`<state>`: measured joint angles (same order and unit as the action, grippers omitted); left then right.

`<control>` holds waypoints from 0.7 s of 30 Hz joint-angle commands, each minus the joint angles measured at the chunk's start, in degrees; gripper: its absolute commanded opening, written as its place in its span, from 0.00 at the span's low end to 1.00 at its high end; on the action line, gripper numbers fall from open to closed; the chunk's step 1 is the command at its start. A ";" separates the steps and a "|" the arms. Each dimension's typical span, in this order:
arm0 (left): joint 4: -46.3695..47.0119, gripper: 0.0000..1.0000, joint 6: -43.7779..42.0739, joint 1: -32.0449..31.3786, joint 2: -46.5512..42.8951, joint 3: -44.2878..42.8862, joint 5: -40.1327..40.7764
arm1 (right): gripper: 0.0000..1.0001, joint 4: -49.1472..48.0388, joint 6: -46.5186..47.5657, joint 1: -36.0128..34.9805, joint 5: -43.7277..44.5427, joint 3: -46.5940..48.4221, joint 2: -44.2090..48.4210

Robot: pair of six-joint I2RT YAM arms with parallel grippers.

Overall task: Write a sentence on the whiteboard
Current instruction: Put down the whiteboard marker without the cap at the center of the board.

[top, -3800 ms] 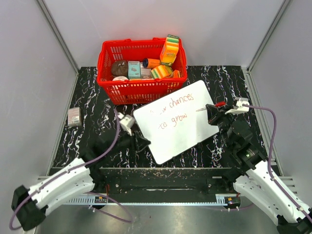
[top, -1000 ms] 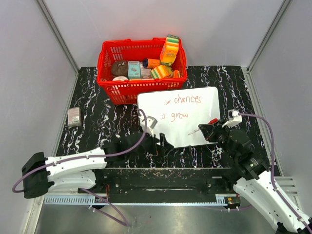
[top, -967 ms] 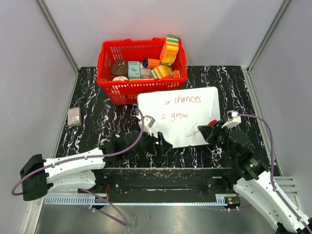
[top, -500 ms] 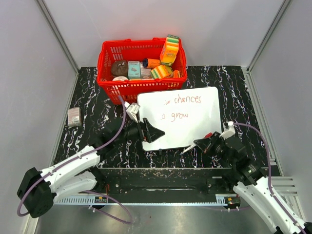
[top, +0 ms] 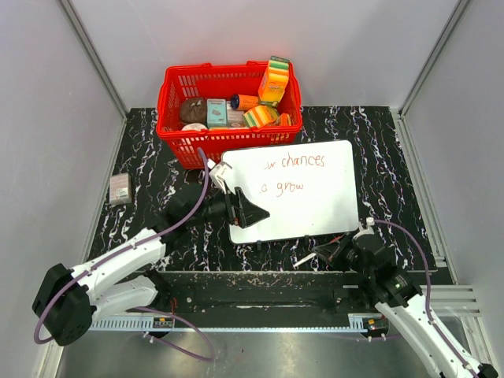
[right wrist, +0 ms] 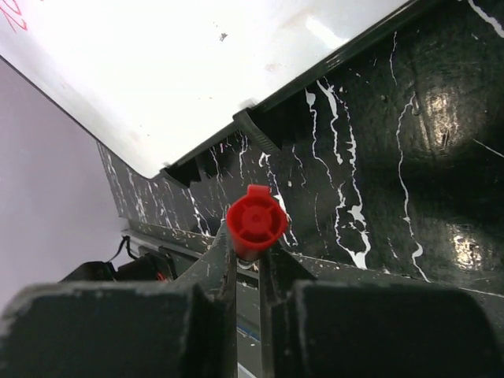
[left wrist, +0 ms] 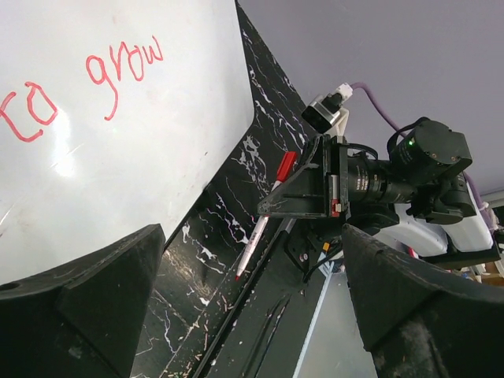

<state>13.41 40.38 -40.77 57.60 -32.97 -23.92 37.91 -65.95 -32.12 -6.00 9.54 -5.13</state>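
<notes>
Left wrist view shows the right gripper (left wrist: 277, 201) pinched shut on a red-capped marker (left wrist: 256, 236), off the whiteboard's (left wrist: 118, 142) 5 o'clock corner. Top view shows the left gripper (top: 253, 213) spread wide and empty over the board's 8 o'clock edge, partly covering it. The red sentence (top: 295, 162) lies mid-board; a red basket (top: 177, 130) stands at 12 o'clock and a small box (top: 120, 189) at 9 on the black marbled table (top: 378, 142) between grey walls.

One whiteboard (top: 315, 213), one basket (top: 228, 143), one marker (left wrist: 261, 224), one small packet (top: 120, 189), one left pincer (top: 250, 213), one right pincer (top: 331, 252).
</notes>
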 commanded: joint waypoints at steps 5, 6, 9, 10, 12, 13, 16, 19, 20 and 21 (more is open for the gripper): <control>1.71 0.99 -1.36 0.61 -0.83 -2.62 -2.01 | 0.26 1.55 -5.50 0.21 3.89 -0.40 -3.22; 1.53 0.99 -1.44 0.61 -1.00 -2.54 -2.09 | 0.32 1.55 -5.85 0.21 3.98 -0.31 -4.09; 1.53 0.99 -1.36 0.61 -1.27 -2.36 -2.09 | 0.64 0.94 -6.12 0.21 4.42 0.39 -7.43; 1.53 0.99 -1.36 0.61 -1.35 -2.36 -2.18 | 0.69 0.50 -5.77 0.21 4.59 0.65 -8.49; 1.45 0.99 -1.36 0.52 -1.44 -2.27 -2.18 | 0.79 -0.29 -4.89 0.21 4.86 1.62 -9.29; 1.44 0.99 -1.44 0.61 -1.44 -2.27 -2.27 | 0.82 -0.64 -4.71 0.21 5.21 1.88 -9.72; 1.27 0.99 -1.62 0.61 -1.62 -2.27 -2.44 | 0.99 -1.08 -3.48 0.30 5.47 3.37 -9.82; 1.27 0.99 -1.80 0.61 -2.32 -1.92 -2.44 | 1.00 -1.08 -1.29 0.21 5.65 5.48 -10.08; 1.27 0.99 -1.88 0.70 -2.49 -1.75 -2.18 | 1.00 -1.17 0.11 0.21 5.65 6.88 -10.43; 1.18 0.99 -2.06 0.70 -2.67 -1.66 -1.92 | 1.00 -1.35 1.08 0.21 5.65 7.68 -11.13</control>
<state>12.91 39.79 -40.49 57.14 -33.15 -24.93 37.85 -69.12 -32.10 -2.37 12.14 -14.79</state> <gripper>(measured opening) 0.987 0.993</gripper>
